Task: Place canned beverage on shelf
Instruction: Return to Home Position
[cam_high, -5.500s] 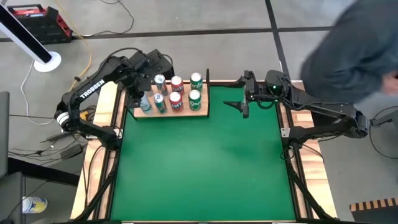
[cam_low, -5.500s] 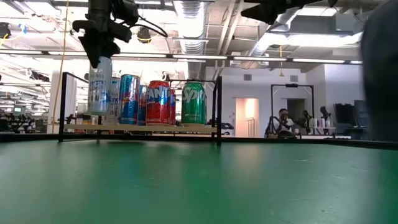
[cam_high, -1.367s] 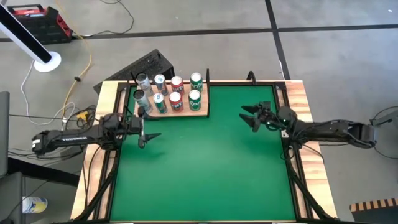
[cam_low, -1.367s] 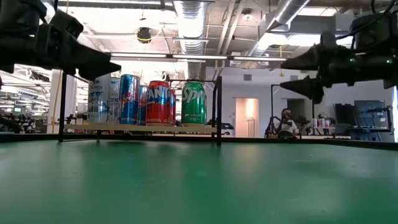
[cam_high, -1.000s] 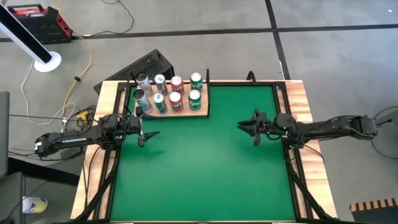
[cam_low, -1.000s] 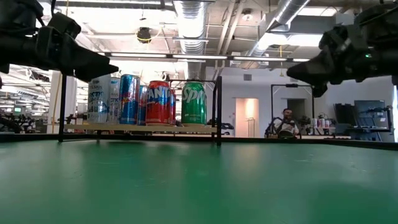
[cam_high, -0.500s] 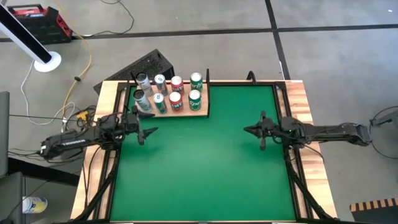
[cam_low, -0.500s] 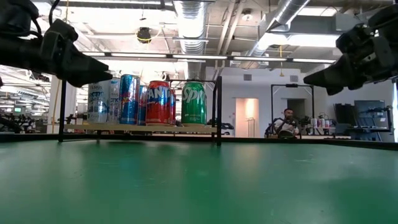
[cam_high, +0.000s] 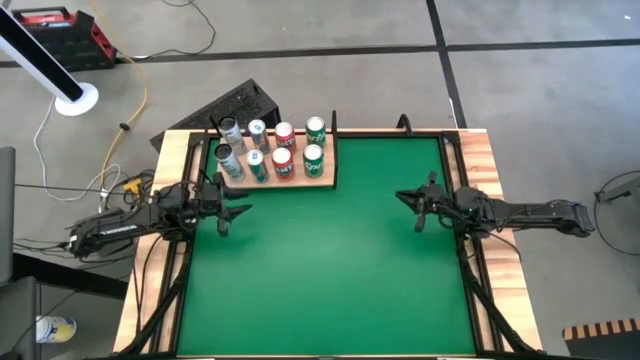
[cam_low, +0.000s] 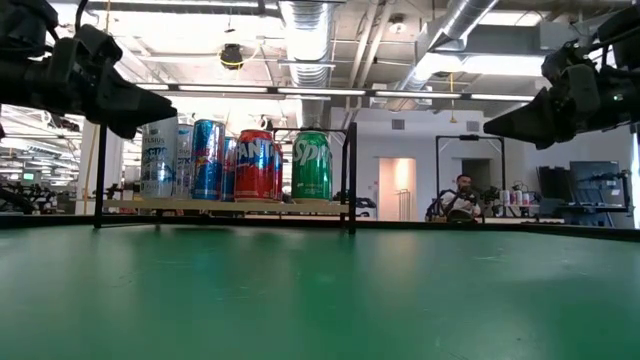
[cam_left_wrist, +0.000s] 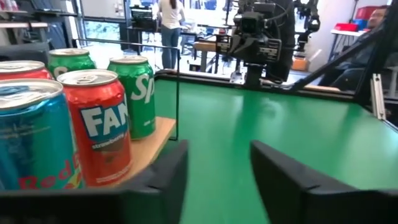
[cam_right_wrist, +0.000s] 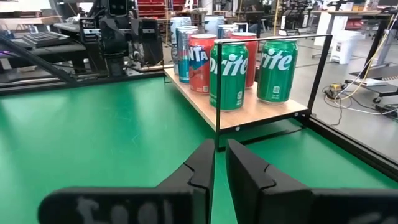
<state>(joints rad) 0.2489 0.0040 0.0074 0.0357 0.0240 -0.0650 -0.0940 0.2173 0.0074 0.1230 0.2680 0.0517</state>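
So there's the green felt-topped table, and the flat light-wood shelf with thin black uprights sits at its far left corner. The left gripper hangs low at the table's left edge, just in front of the shelf, fingers spread, nothing in them. The right gripper hangs by the right edge, well apart from the shelf, fingers pretty much pinched together, empty. All the drinks stand upright on the shelf in paired rows: green Sprite cans, red Fanta cans, blue cans, white-blue cans.
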